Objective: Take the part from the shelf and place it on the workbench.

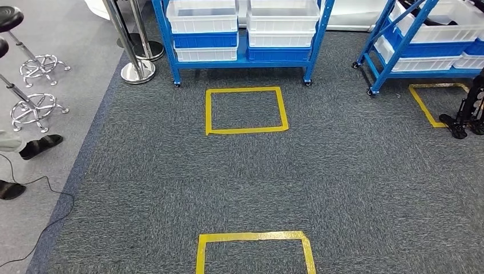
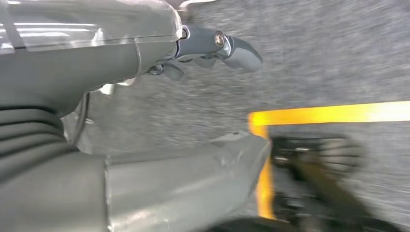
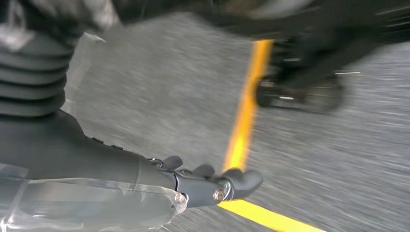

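Left hand (image 2: 193, 48) and right hand (image 3: 203, 186) hang over grey carpet (image 1: 342, 182), fingers (image 2: 239, 53) loosely extended, holding nothing. The blue shelf (image 1: 242, 57) stands at twelve o'clock; its part cannot be made out.

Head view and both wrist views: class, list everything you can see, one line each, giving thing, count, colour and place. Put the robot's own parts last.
Shelf racks: two, blue, on wheels at the far edge of the carpet, one centre, one right.
Bins: several, white and blue, stacked on both racks.
Tape squares: three, yellow, on the grey carpet: before the centre rack, at the near edge, far right.
Stools: two, chrome bases, far left.
Post bases: two, silver, left of the centre rack.
Cable: one, black, left floor.
Person's shoes: two, black, left edge.
Black stand: one, right edge.
Left hand: grey, holding nothing, above the carpet.
Right hand: grey, holding nothing, above the carpet.
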`<state>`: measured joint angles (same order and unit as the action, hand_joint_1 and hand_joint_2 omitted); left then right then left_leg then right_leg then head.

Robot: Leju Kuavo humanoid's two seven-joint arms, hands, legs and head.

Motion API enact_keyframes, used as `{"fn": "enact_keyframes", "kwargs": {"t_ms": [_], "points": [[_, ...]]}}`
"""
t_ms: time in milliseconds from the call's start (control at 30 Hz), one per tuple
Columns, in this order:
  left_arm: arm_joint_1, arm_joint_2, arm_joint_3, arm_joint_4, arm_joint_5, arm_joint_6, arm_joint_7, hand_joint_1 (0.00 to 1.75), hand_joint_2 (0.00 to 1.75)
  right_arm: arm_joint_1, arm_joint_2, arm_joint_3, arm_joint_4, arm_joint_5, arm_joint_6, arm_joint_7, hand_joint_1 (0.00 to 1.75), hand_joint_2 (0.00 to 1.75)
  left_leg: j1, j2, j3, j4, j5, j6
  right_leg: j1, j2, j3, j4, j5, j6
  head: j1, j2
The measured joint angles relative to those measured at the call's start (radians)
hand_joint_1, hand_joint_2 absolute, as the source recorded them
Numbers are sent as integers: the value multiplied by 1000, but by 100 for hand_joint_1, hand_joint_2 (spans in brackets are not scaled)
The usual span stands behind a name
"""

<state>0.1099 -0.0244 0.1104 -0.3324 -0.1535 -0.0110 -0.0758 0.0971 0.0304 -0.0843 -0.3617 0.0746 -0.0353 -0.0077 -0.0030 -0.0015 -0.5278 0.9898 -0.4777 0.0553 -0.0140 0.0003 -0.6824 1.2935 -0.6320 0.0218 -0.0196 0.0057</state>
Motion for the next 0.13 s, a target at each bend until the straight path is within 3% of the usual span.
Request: {"fn": "enact_keyframes", "kwargs": {"t_ms": [33, 133], "points": [[-12, 0, -6, -19, 12, 1, 5, 0, 0, 19, -1, 4, 13, -6, 2, 1, 0, 0, 0, 0, 1, 1, -1, -1, -1, 0, -4, 4, 12, 2, 0, 0], [-43, 1, -22, -74, 36, 3, 17, 0, 0, 68, -6, 13, 49, -18, 4, 4, 0, 0, 1, -1, 5, 7, -8, -9, -4, 0, 63, -135, 99, 3, 0, 0]]}}
